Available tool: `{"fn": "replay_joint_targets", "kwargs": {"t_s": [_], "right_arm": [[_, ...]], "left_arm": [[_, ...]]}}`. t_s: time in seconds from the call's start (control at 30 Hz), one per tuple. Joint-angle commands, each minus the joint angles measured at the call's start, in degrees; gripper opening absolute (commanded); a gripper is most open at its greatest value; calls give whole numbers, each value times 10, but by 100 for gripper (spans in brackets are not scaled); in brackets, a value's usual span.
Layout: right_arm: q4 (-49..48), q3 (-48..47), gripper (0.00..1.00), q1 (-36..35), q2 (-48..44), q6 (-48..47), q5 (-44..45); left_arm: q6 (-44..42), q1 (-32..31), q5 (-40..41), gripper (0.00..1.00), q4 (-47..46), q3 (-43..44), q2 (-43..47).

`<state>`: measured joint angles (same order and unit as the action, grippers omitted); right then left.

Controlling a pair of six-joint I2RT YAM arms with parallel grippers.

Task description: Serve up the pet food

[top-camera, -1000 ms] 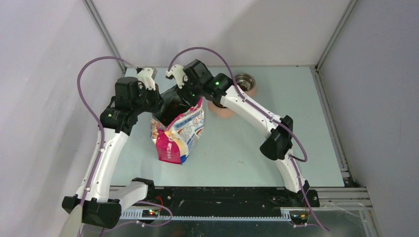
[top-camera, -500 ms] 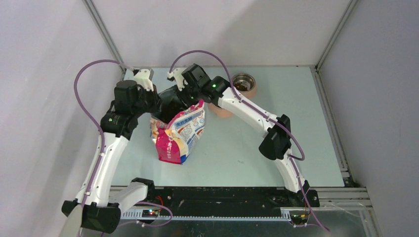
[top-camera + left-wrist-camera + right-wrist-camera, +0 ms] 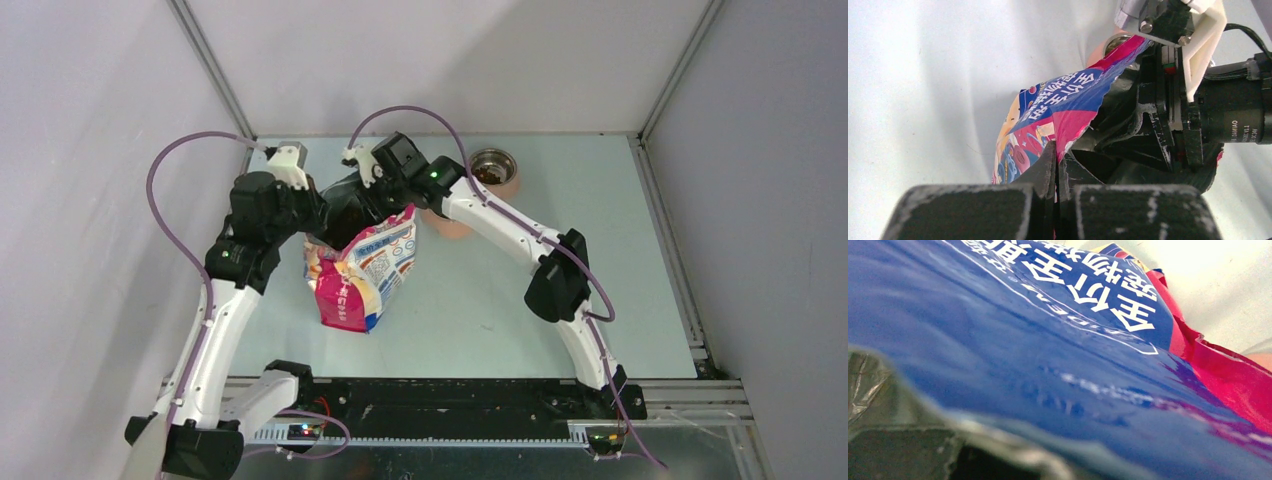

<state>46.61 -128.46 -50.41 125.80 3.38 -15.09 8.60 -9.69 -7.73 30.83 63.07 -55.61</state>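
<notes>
a: where do things stand?
b: your left gripper [image 3: 1057, 165] is clenched on the torn top edge of the glossy pink, white and blue printed bag [image 3: 360, 278], holding its mouth up. your right gripper [image 3: 350, 205] reaches into that mouth; whether it grasps anything i cannot tell.
a: and the pet food [image 3: 490, 172]?
b: small dark-brown dry kibble shows in the round steel bowl [image 3: 510, 160], well apart from the bag; more, i judge, is hidden inside the bag.
a: advice?
b: keep that edge taut and high so the mouth gapes, and lift out level, clear of the lip.
a: any writing?
b: white chinese characters on blue, a qr code [image 3: 375, 263], and "damiao" on the right arm's motor [image 3: 1235, 125].
</notes>
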Motion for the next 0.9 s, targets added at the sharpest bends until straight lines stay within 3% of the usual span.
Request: {"fn": "replay_joint_targets", "kwargs": {"t_s": [0.0, 0.13, 0.33, 0.67, 0.87], "right_arm": [[23, 19, 0, -1, -25, 112, -186], [-14, 18, 0, 10, -36, 163, -276], [-54, 3, 0, 31, -36, 229, -331], [-68, -29, 0, 82, -62, 280, -304], [-120, 0, 0, 133, -83, 335, -314]], "left_arm": [[15, 4, -13, 0, -31, -4, 14], [7, 4, -3, 0, -25, 5, 8], [-4, 4, -5, 0, -22, 4, 3], [-27, 4, -25, 0, -36, 24, -19], [-58, 4, -19, 0, -24, 60, -54]]}}
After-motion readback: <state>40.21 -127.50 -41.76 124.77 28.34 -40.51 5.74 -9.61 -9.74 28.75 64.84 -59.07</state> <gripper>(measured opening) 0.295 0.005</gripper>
